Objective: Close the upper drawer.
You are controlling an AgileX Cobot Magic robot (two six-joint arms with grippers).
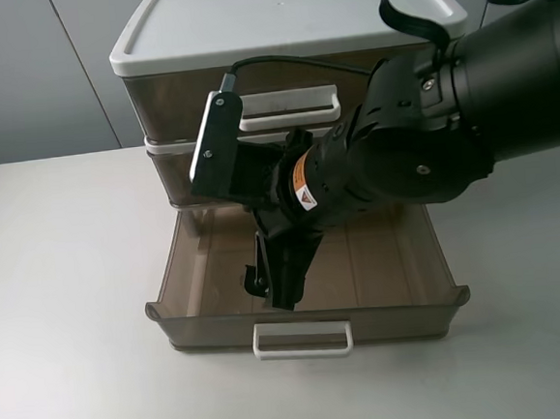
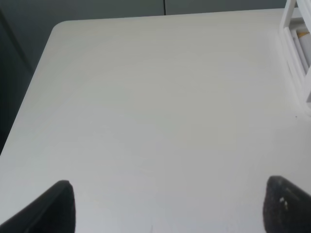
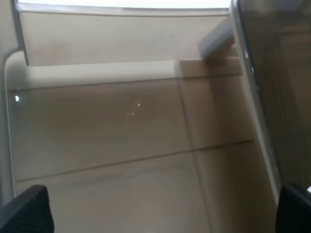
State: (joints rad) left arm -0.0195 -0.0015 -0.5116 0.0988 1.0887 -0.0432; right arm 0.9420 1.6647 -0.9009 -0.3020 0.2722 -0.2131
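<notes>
Smoky brown see-through plastic makes up the drawer unit (image 1: 162,194), capped with a smooth white lid (image 1: 274,16), at the far middle of the pale matte table (image 1: 63,285). The upper drawer (image 1: 175,106) sits just under that lid, its front about flush with the unit and its white bar handle (image 1: 287,107) facing us. The lowest drawer (image 1: 400,258) stands drawn out toward the near edge, its white loop handle (image 1: 302,339) in front. The bulky black right arm (image 1: 466,107) crosses in front of the unit and hides most of the middle tier. The right gripper (image 1: 275,273) (image 3: 159,211) points down into the drawn-out drawer, its 2 fingers spread apart. The left gripper (image 2: 170,206) is also spread wide, over bare tabletop with open room on both sides.
</notes>
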